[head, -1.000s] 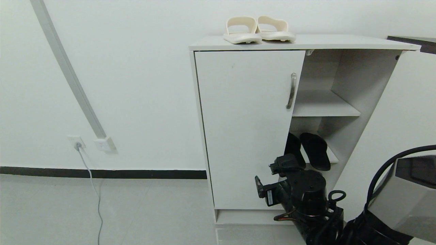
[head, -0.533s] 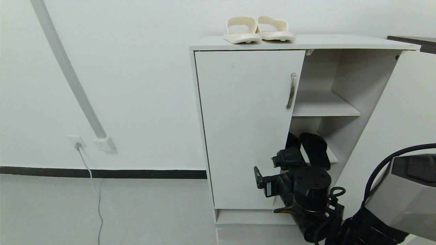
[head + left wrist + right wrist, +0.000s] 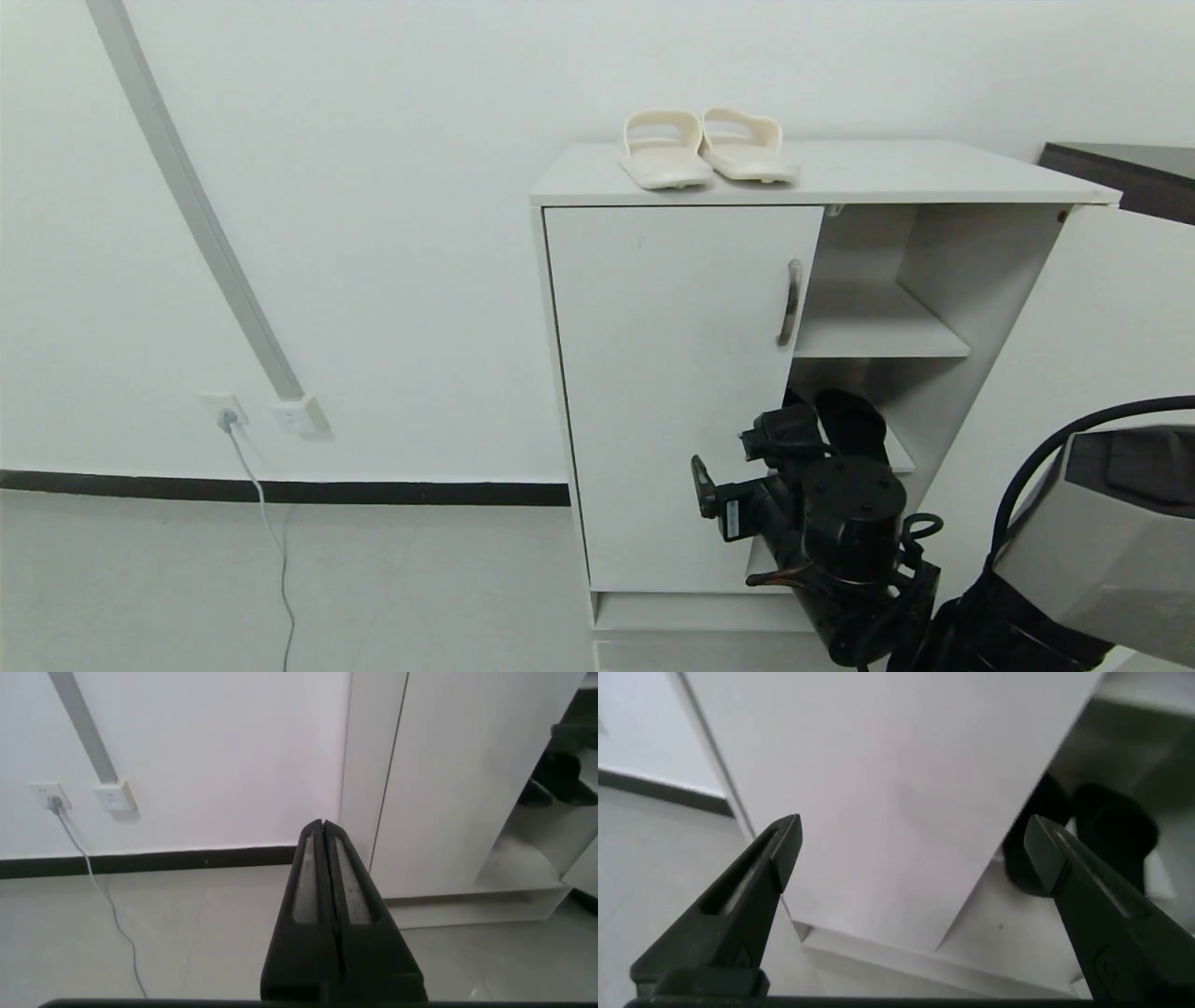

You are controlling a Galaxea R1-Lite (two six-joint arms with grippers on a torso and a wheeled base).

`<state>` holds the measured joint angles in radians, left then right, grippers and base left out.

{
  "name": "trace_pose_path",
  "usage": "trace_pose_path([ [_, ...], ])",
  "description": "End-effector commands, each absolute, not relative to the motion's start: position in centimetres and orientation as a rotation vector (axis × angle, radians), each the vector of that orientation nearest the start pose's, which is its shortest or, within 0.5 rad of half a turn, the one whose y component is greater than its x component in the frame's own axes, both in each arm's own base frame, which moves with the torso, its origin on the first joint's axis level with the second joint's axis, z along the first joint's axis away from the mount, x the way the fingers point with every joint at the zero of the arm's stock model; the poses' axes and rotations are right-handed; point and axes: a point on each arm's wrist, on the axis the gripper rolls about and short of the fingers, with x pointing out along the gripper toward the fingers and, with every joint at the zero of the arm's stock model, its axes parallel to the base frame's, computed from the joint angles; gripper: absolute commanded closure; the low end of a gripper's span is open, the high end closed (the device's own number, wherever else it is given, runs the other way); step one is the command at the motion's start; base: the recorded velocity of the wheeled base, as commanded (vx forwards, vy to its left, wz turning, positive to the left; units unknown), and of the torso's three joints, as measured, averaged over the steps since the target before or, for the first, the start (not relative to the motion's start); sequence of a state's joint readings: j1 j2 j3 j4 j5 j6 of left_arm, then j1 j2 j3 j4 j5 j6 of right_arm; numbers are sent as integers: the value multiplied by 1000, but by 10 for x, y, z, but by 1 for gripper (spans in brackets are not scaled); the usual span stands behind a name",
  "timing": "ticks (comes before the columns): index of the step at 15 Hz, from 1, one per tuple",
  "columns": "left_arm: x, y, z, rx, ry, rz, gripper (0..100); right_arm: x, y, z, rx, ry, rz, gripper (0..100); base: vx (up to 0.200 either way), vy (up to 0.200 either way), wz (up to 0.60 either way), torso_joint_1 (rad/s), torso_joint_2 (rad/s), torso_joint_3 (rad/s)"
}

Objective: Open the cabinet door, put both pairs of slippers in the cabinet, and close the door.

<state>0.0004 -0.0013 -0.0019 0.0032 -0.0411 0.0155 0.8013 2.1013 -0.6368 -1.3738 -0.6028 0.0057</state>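
Observation:
A white cabinet point(image 3: 840, 173) stands against the wall with its left door point(image 3: 672, 392) closed and its right door point(image 3: 1083, 336) swung open. The cream slippers point(image 3: 705, 149) lie side by side on the cabinet top. The black slippers point(image 3: 850, 420) point(image 3: 1111, 831) rest on the lower shelf inside. My right gripper point(image 3: 738, 459) point(image 3: 915, 831) hangs open and empty in front of the closed door's lower edge, just short of the black slippers. My left gripper point(image 3: 322, 831) is shut on nothing, low over the floor to the cabinet's left.
The upper shelf point(image 3: 878, 336) is bare. A metal handle point(image 3: 792, 303) sits on the closed door. A wall socket with a trailing cable point(image 3: 224, 413) and a slanted conduit point(image 3: 187, 196) are at left, over open floor. A dark tabletop point(image 3: 1130, 168) lies behind the cabinet at right.
The whole head picture has shifted, so the cabinet sits lower and looks a little smaller: the camera moved. My right gripper rose slightly toward the lower shelf.

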Motion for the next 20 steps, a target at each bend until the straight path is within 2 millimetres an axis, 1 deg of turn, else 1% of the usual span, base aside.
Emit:
trace_pose_path([
  [1, -23, -1, 76, 15, 1, -40, 100, 248, 238, 83, -56, 74, 199, 0, 0, 0, 0, 95, -471, -354],
  [10, -23, -1, 76, 15, 1, -40, 100, 249, 236, 83, -51, 70, 190, 0, 0, 0, 0, 143, -468, -333],
  [14, -23, -1, 76, 15, 1, -40, 100, 251, 238, 74, -68, 90, 188, 0, 0, 0, 0, 188, -499, -320],
  [20, -23, -1, 76, 15, 1, -40, 100, 250, 238, 73, -65, 85, 187, 0, 0, 0, 0, 216, -528, -317],
])
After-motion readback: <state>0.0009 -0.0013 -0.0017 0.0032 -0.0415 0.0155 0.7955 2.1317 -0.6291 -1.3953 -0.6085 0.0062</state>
